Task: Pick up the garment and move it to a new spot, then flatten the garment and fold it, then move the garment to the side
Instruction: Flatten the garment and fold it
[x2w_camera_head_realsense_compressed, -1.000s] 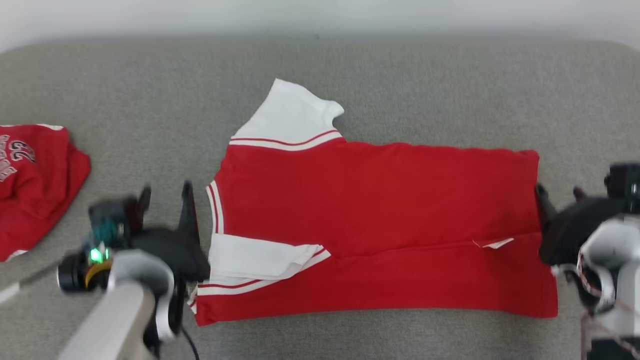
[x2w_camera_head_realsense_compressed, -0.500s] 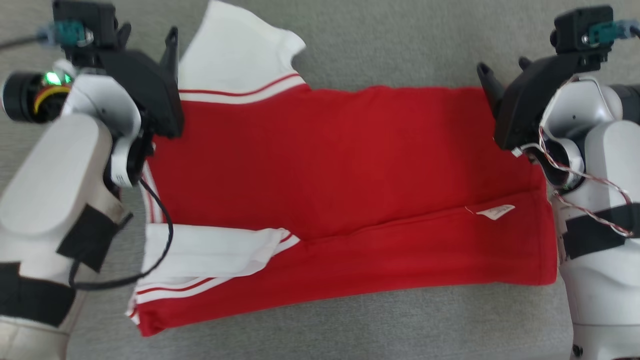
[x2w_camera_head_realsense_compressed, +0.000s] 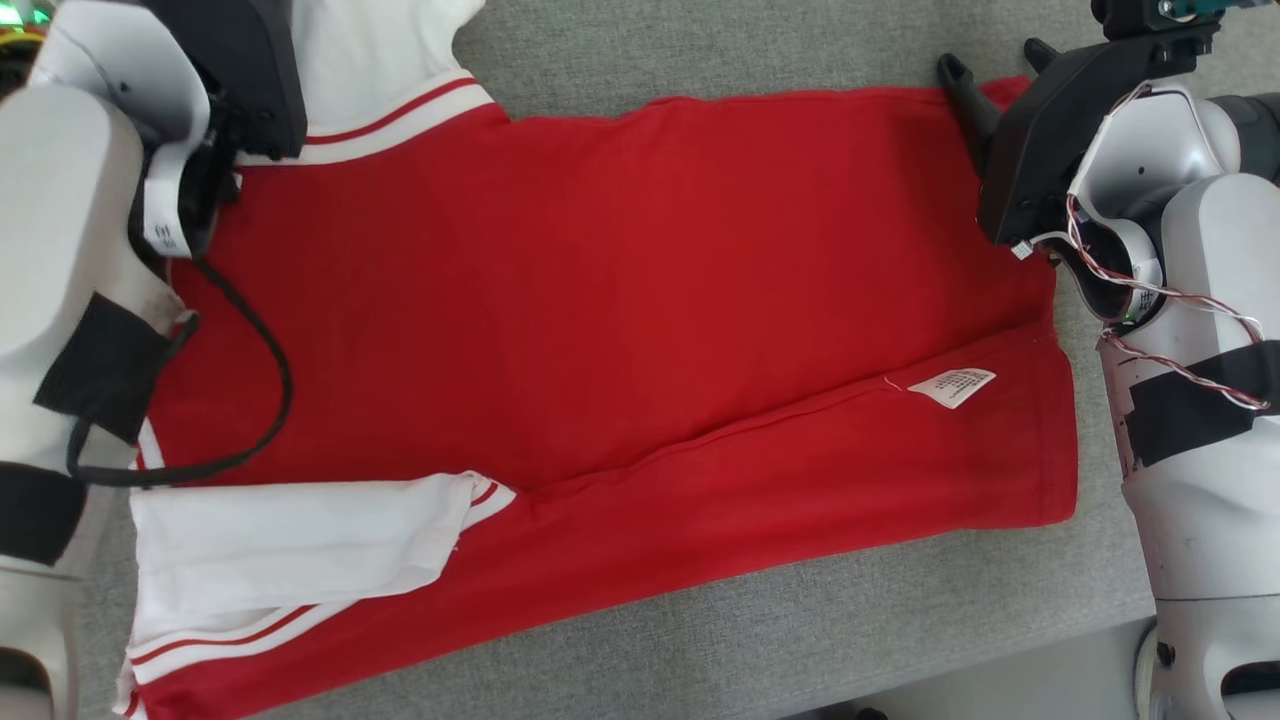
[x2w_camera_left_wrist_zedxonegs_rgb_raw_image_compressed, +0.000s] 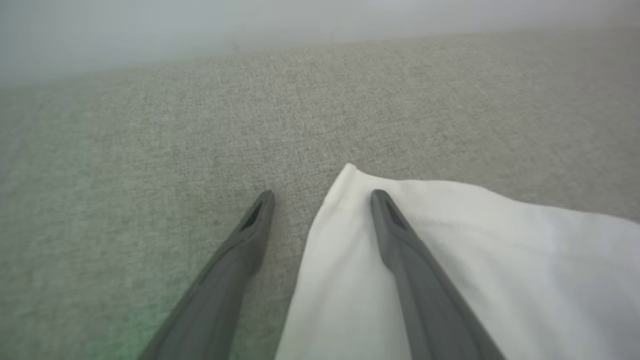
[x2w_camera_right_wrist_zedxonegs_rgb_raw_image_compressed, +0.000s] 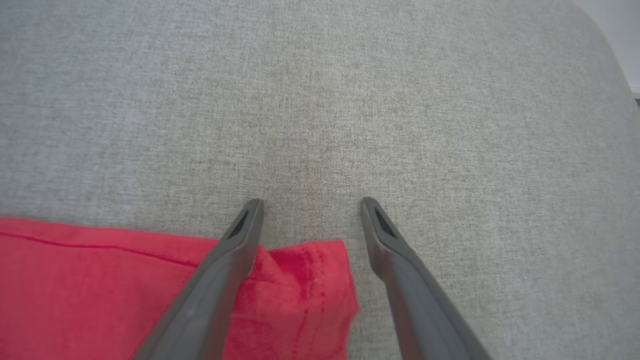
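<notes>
Both arms have reached the far corners of the red, white-sleeved jersey (x2w_camera_head_realsense_compressed: 620, 280). The left gripper (x2w_camera_left_wrist_zedxonegs_rgb_raw_image_compressed: 322, 195) and right gripper (x2w_camera_right_wrist_zedxonegs_rgb_raw_image_compressed: 310, 202) hover with fingers released and empty, likely poised for folding.

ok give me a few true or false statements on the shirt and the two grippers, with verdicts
1. The left gripper and right gripper are both open. True.
2. The shirt is blue. False: it is red with white sleeves.
3. A white label shows on the shirt. True.
4. The right gripper holds the shirt up off the surface. False: the shirt lies flat, and the open jaws only straddle its red corner.
5. The left gripper is at the far sleeve. True.
</notes>
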